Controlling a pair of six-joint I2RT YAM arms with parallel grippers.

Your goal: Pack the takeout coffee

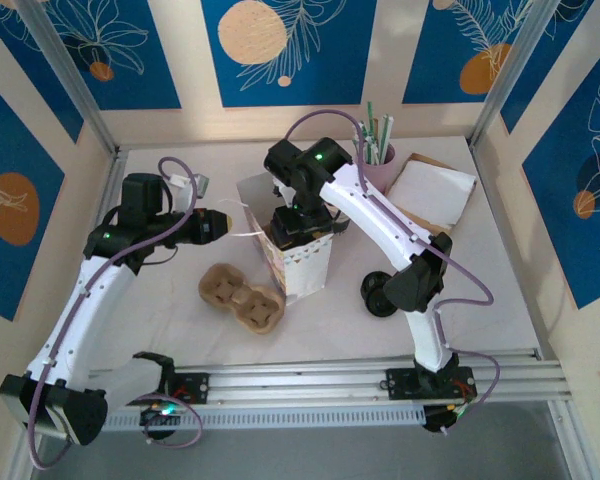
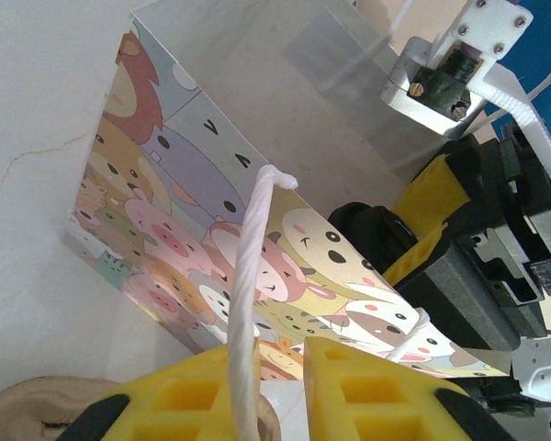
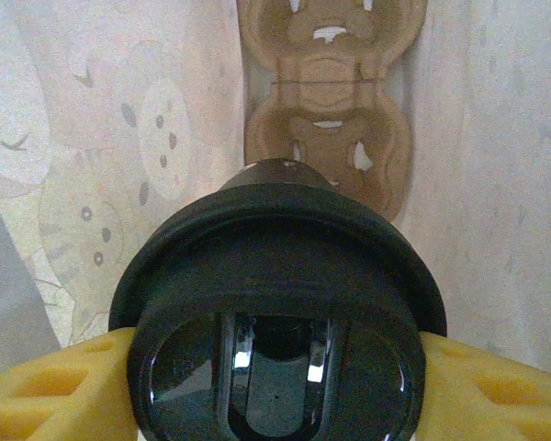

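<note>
Cup (image 3: 275, 276) is clamped upright in our right gripper (image 3: 275, 390), down inside the bag (image 2: 193, 211) over the carrier (image 3: 326, 119), while our left gripper (image 2: 275, 390) pinches the handle (image 2: 248, 294) taut; we should lower it dead straight into a pocket and release only once seated.

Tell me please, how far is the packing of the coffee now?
Done: the left gripper holds the bag open by its rope handle, and a cardboard carrier lies at the bottom. In hand: the right gripper holds the takeout coffee inside the bag, above the carrier. To do: seat it and let go.
</note>
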